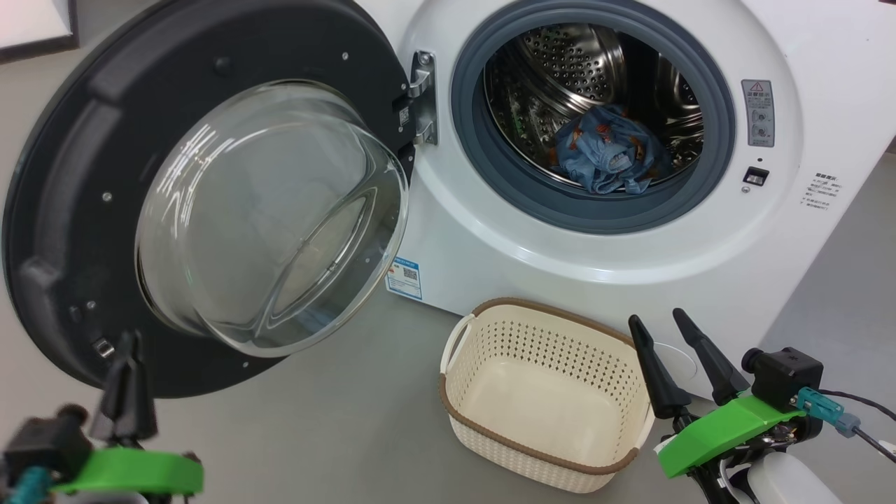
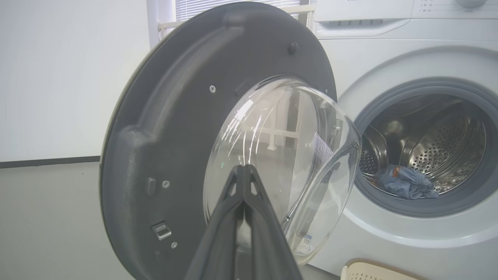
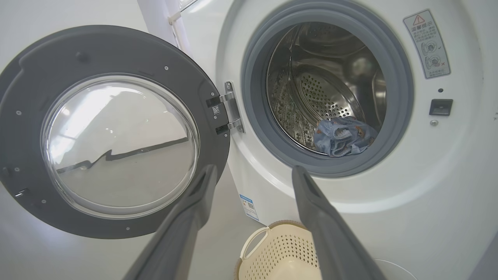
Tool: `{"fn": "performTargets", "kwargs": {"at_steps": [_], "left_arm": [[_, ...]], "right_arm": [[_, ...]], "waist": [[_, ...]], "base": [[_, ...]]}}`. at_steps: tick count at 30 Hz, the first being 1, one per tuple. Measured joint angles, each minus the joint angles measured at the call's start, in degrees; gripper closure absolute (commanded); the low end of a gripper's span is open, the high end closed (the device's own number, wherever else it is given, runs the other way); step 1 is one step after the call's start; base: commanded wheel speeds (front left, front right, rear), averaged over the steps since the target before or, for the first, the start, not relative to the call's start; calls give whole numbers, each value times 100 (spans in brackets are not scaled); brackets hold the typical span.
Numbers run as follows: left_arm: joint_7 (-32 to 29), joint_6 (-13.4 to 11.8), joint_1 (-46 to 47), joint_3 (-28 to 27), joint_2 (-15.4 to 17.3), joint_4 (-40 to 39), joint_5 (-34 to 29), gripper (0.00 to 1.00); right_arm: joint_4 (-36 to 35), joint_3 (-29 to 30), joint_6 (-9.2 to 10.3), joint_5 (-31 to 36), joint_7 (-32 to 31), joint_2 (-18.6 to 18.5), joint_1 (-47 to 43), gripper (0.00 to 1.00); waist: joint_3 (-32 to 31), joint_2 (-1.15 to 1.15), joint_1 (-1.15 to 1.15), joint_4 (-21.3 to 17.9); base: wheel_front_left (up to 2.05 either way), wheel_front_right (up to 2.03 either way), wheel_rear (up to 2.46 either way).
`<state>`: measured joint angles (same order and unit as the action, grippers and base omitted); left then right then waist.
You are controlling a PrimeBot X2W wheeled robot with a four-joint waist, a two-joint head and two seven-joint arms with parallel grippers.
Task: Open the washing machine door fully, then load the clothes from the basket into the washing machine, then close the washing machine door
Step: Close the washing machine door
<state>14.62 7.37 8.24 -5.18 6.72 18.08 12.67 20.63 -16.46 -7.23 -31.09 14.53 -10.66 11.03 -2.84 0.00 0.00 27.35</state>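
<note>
The washing machine (image 1: 630, 266) has its door (image 1: 91, 196) swung wide to the left, black rim and clear glass bowl (image 1: 273, 217) facing me. Blue clothes with orange prints (image 1: 609, 157) lie in the steel drum (image 3: 342, 136). The cream basket (image 1: 546, 392) sits empty on the floor before the machine. My left gripper (image 1: 129, 350) is shut with nothing in it, low at the left below the door; in its wrist view the fingertips (image 2: 244, 171) meet in front of the glass. My right gripper (image 1: 658, 325) stands open beside the basket's right end.
Grey floor (image 1: 336, 420) stretches in front of the machine. A white wall with a dark skirting line (image 2: 46, 161) lies behind the open door. A blue label sticker (image 1: 404, 277) is on the machine's lower front, and a warning label (image 1: 758, 112) is right of the opening.
</note>
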Motion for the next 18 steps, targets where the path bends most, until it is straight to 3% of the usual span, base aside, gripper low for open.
{"fn": "performTargets", "kwargs": {"at_steps": [6, 12, 16, 18], "left_arm": [[-9, 9, 541, 77, 517, -495, 697, 100], [-260, 9, 1335, -246, 791, -691, 2221, 100], [-363, 9, 1842, -534, 1094, -387, 2895, 100], [-510, 9, 2229, -895, 1217, 170, 3477, 100]], "right_arm": [[-9, 10, 0, 37, 0, -5, -5, 0], [-9, -20, 0, 38, 0, -30, -7, 0], [-2, -85, 0, 38, 0, -118, -4, 0], [20, -174, 0, 38, 0, -223, 4, 0]], "waist": [[32, 0, 0, 41], [60, 0, 0, 34], [122, 0, 0, -20], [195, 0, 0, -81]], "base": [[0, 0, 0], [0, 0, 0], [0, 0, 0], [0, 0, 0]]}}
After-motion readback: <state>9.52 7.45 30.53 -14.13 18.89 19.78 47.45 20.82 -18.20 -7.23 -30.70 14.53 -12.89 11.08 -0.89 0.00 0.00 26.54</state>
